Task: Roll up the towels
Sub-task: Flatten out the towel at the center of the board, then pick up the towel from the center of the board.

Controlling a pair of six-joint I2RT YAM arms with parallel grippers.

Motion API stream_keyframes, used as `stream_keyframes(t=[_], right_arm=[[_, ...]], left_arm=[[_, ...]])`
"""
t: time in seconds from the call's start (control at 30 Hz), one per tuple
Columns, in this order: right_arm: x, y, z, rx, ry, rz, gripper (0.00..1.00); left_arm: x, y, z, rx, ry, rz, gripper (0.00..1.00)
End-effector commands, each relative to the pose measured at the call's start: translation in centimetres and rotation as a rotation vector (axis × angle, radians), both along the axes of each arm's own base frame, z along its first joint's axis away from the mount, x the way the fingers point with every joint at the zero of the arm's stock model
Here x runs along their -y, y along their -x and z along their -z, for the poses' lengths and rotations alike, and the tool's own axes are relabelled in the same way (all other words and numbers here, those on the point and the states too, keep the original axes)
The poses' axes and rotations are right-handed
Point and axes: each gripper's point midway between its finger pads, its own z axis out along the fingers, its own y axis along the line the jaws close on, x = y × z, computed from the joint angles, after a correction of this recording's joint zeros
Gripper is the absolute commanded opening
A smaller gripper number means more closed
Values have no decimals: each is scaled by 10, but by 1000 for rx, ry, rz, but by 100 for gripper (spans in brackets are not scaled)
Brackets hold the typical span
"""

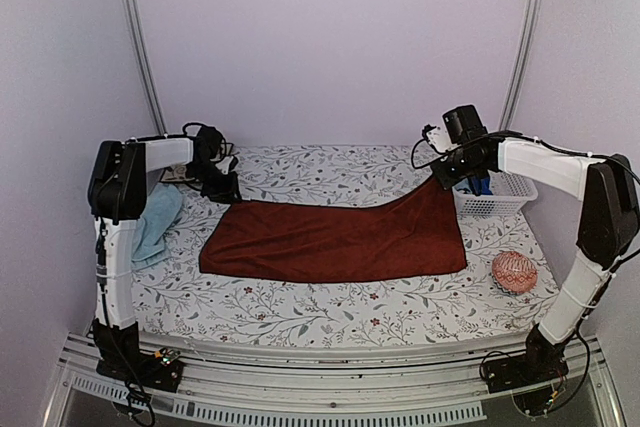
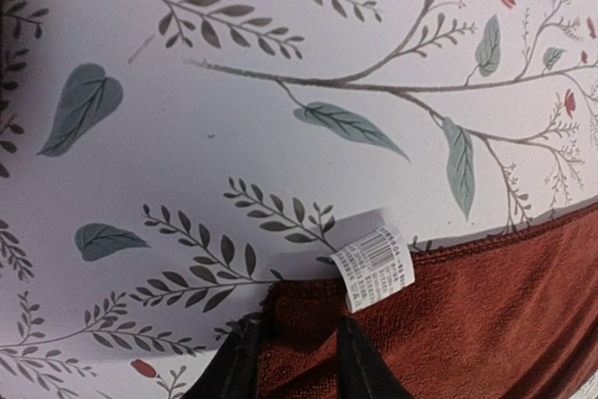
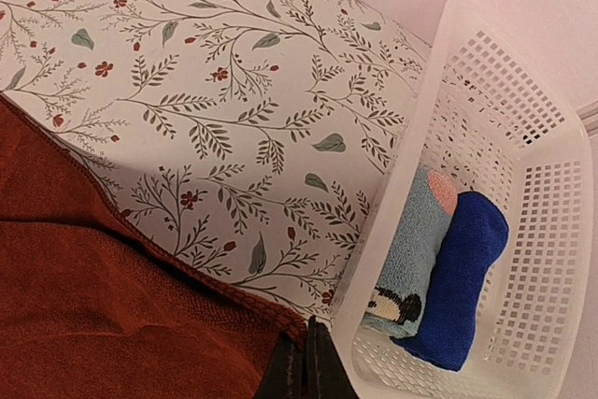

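The dark maroon towel [image 1: 335,237] lies spread flat across the middle of the floral table. My left gripper [image 1: 222,187] is low at its far left corner. In the left wrist view the fingers [image 2: 238,366] stand partly apart on either side of that corner [image 2: 299,334], just below its white label [image 2: 374,266]. My right gripper [image 1: 445,175] holds the far right corner, raised off the table. Its jaws [image 3: 313,366] are pinched shut on the hem of the maroon towel [image 3: 112,315]. The pale blue towel [image 1: 155,225] lies crumpled at the left edge, beside the left arm.
A white perforated basket [image 1: 505,194] stands at the back right, right beside the right gripper. That basket [image 3: 439,137] holds a rolled light blue cloth [image 3: 411,249] and a rolled bright blue one [image 3: 462,277]. An orange-pink patterned ball [image 1: 514,272] sits near the front right.
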Motion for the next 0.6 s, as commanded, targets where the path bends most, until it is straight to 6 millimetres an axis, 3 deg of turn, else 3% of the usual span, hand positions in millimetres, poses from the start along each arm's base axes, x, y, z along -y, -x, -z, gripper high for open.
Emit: stream_keyframes(t=[0.0,0.23,0.37,0.57], right_arm=[[-7,-3,1,-5,-9,-18,2],[-8,-3,3,-12,-11,-22,2],[-9,-4,5,-16,-13,-24,2],[-9,-4,6,-18,-9,-27,2]], left_arm=[[-6,1,16,-7,-42,-5,30],[-11,-11,7,45,-81,-22,43],[-5,-12,11,43,-73,-7,41],[9,2,19,11,-83,48,32]])
